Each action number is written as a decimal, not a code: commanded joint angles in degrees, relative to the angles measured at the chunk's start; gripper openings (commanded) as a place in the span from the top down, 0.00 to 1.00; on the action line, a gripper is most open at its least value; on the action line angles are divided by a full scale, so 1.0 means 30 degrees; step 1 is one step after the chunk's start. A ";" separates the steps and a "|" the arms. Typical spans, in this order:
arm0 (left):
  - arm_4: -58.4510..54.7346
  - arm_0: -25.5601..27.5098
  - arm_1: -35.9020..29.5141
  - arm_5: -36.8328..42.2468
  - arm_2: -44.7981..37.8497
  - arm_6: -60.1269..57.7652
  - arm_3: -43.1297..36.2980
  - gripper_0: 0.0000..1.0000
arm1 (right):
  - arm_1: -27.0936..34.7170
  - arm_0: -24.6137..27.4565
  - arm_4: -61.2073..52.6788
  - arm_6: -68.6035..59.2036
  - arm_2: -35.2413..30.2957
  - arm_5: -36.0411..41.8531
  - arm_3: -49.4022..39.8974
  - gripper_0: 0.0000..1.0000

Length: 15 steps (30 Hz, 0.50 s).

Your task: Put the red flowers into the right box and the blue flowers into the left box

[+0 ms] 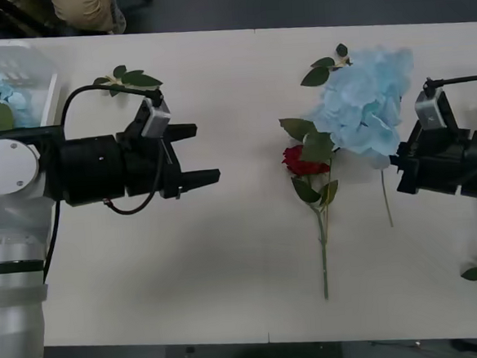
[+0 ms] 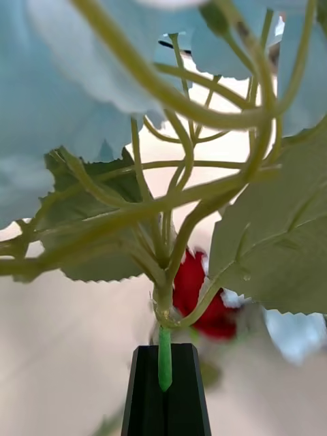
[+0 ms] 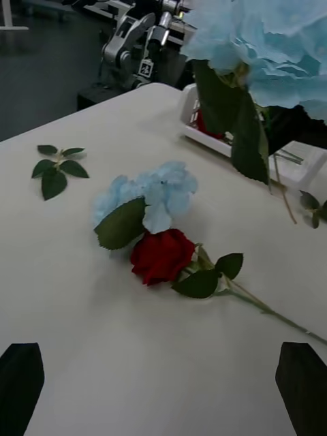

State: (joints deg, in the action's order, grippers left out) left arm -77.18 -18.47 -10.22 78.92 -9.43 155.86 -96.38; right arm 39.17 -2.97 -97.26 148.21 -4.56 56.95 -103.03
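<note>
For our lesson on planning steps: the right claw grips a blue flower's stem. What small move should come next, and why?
Probably carry it leftward toward the open left claw: the right claw is shut on the stem of the blue flower, and the left box lies beyond that claw.

Even overhead light, soft shadows on table (image 1: 228,270); right wrist view blurred behind sharp stem.
</note>
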 commanded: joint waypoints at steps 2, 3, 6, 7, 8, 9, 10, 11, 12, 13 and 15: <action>-0.1403 -0.0200 0.0417 -0.0146 0.1326 -0.0285 -0.0511 0.00 | -0.3125 -0.0535 -0.0189 0.1926 -0.1117 0.1203 -0.0607 1.00; -0.1461 -0.0200 0.0535 -0.0204 0.1560 -0.0285 -0.0452 0.00 | -0.3769 -0.0564 -0.0189 0.2264 -0.1293 0.1408 -0.0607 1.00; -0.1754 -0.0200 0.0798 -0.0527 0.2088 -0.0285 -0.0130 0.00 | -0.4970 -0.0564 -0.0628 0.2264 -0.1440 0.1525 -0.0607 1.00; -0.2106 -0.0229 0.0945 -0.0702 0.2264 -0.0285 0.0397 0.00 | -0.5468 -0.0535 -0.0892 0.2264 -0.1410 0.1525 -0.0607 1.00; -0.2516 -0.0258 0.1150 -0.0966 0.2439 -0.0285 0.1071 0.00 | -0.5908 -0.0535 -0.1068 0.2264 -0.1410 0.1555 -0.0607 1.00; -0.2751 -0.0288 0.1267 -0.1054 0.2498 -0.0285 0.1481 0.00 | -0.6084 -0.0564 -0.1126 0.2264 -0.1381 0.1555 -0.0607 1.00; -0.3190 -0.0346 0.1472 -0.1259 0.2644 -0.0285 0.2243 0.00 | -0.6435 -0.0564 -0.1302 0.2264 -0.1293 0.1525 -0.0607 1.00; -0.3483 -0.0434 0.1619 -0.1464 0.2791 -0.0285 0.2829 0.00 | -0.6611 -0.0564 -0.1361 0.2264 -0.1205 0.1525 -0.0607 1.00; -0.3805 -0.0522 0.1765 -0.1728 0.2937 -0.0285 0.3473 0.00 | -0.6787 -0.0593 -0.1419 0.2264 -0.1088 0.1555 -0.0607 1.00; -0.3952 -0.0580 0.1853 -0.1874 0.2996 -0.0285 0.3766 0.00 | -0.6875 -0.0593 -0.1507 0.2264 -0.1000 0.1525 -0.0607 1.00; -0.4362 -0.0786 0.2029 -0.2343 0.3230 -0.0285 0.4792 0.00 | -0.7109 -0.0623 -0.1946 0.2264 -0.0649 0.1467 -0.0607 1.00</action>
State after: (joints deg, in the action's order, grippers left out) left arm -88.77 -18.70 -4.90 73.25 -0.54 155.86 -83.70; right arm 18.30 -4.33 -101.49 153.50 -7.49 61.62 -103.03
